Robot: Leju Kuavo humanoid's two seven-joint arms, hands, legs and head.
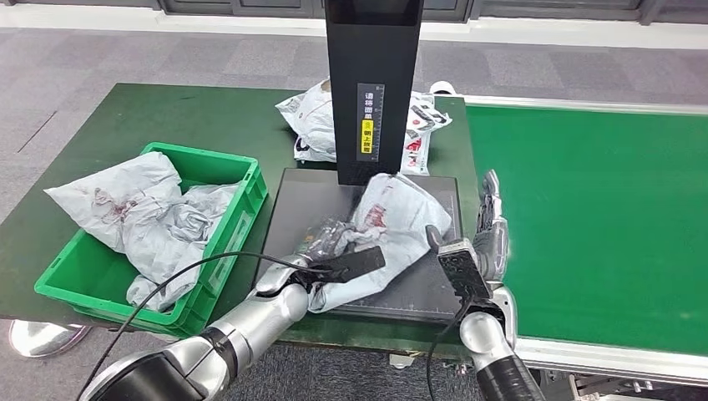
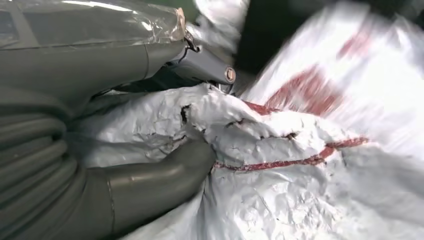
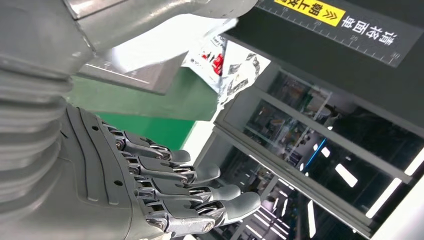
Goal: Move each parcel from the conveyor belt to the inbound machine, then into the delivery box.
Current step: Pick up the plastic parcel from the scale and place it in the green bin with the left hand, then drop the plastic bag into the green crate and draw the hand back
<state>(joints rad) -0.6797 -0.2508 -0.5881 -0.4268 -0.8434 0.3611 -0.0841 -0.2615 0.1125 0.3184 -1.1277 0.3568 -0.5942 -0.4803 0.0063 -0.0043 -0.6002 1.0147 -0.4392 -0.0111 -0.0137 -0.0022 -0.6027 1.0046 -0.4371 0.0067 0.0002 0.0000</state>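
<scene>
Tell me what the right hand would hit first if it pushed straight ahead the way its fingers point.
Probably nothing nearby: the right hand points up along the seam between the scale plate and conveyor belt. The parcel behind the black post lies slightly aside; depth unclear.

Your black scanner post [image 1: 371, 83] stands right over the back of the dark scale plate [image 1: 288, 209], so no reaching straight through there. The parcel [image 1: 392, 225] covers the plate's right half; your left hand is over the left half. On the left, the green crate [image 1: 238, 217] sits just beside the plate, stuffed with bags [image 1: 150, 213]. The green belt [image 1: 584, 225] on the right is wide open.
</scene>
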